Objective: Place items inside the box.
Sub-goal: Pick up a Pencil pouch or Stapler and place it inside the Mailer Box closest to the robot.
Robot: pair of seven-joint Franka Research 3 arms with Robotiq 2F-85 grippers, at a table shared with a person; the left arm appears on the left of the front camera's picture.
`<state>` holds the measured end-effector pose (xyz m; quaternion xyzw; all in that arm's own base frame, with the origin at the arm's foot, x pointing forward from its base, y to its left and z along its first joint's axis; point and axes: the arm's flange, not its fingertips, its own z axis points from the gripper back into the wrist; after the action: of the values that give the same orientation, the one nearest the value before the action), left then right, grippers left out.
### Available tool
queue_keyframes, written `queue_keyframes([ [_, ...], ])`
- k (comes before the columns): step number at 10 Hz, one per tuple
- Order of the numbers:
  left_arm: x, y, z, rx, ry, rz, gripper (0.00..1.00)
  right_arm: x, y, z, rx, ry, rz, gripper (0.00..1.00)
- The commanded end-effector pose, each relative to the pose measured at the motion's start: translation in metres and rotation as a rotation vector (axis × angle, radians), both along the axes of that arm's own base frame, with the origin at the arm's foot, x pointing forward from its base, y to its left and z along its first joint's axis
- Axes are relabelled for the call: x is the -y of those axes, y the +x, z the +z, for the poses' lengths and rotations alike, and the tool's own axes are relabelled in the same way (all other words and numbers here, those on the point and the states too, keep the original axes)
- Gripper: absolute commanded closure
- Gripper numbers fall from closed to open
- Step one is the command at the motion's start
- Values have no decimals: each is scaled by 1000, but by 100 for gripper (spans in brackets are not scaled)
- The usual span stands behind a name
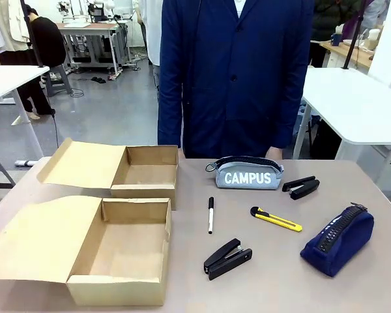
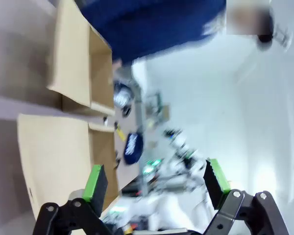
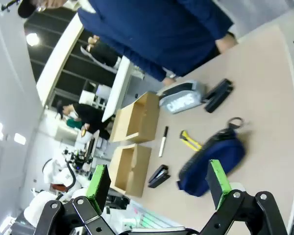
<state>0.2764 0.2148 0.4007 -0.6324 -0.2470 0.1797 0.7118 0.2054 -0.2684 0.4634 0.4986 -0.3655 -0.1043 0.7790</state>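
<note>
Two open cardboard boxes stand on the table's left, a near box (image 1: 117,290) and a far box (image 1: 143,193), both with nothing inside. To their right lie a white-and-black marker pen (image 1: 210,214), a yellow-black utility knife (image 1: 275,220), a black stapler (image 1: 227,258), a second stapler (image 1: 301,187), a grey "CAMPUS" pencil case (image 1: 246,173) and a navy-blue pencil case (image 1: 337,240). My right gripper (image 3: 158,179) is open, raised high, short of the things on the table. My left gripper (image 2: 156,180) is open too, raised short of the boxes.
A person in a dark blue coat (image 1: 234,72) stands at the table's far edge, behind the grey case. Both boxes have lid flaps (image 1: 39,238) folded out to the left. Bare tabletop (image 1: 280,287) lies along the front edge, right of the near box.
</note>
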Motion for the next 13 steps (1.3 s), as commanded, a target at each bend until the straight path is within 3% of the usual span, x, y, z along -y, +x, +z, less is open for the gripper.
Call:
queue_keyframes([
  [1, 65, 4, -46, -45, -147, 178, 0, -44, 11, -59, -76, -34, -16, 0],
  [2, 0, 0, 0, 0, 0, 0, 0, 0, 0, 0, 0, 0, 0, 0],
  [9, 0, 0, 0, 0, 0, 0, 0, -1, 1, 3, -22, 11, 1, 0],
  [11, 0, 0, 0, 0, 0, 0, 0, -69, 19, 31, 92, -284, 213, 0],
  [13, 0, 0, 0, 0, 0, 0, 0, -154, 41, 45, 140, -566, 505, 0],
])
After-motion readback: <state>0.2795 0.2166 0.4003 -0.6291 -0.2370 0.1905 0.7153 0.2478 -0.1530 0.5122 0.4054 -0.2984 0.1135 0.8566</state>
